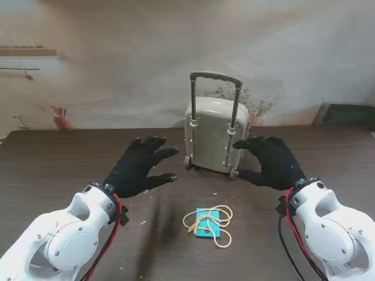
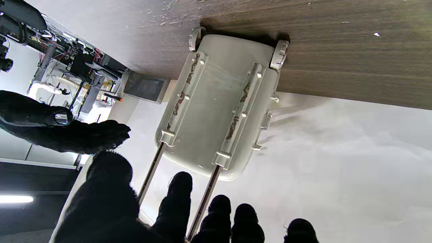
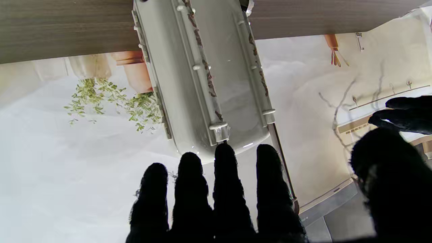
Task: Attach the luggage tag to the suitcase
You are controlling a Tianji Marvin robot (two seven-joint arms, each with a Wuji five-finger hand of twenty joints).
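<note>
Both hands flank the upright suitcase (image 1: pixel 212 133), fingers spread wide, holding nothing.
Left hand (image 1: pixel 137 167) sits apart; right hand (image 1: pixel 270 162) nearly touches it. The luggage tag (image 1: pixel 207 223) lies nearer, between the arms.

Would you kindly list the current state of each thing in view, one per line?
suitcase: upright on its wheels, telescopic handle extended, no tag on it.
luggage tag: flat on the table, nearer to me than the suitcase, its cord loop loose and unattached.
left hand: open, fingers spread, left of the suitcase, holding nothing.
right hand: open, close beside the suitcase's right side; contact unclear.
</note>
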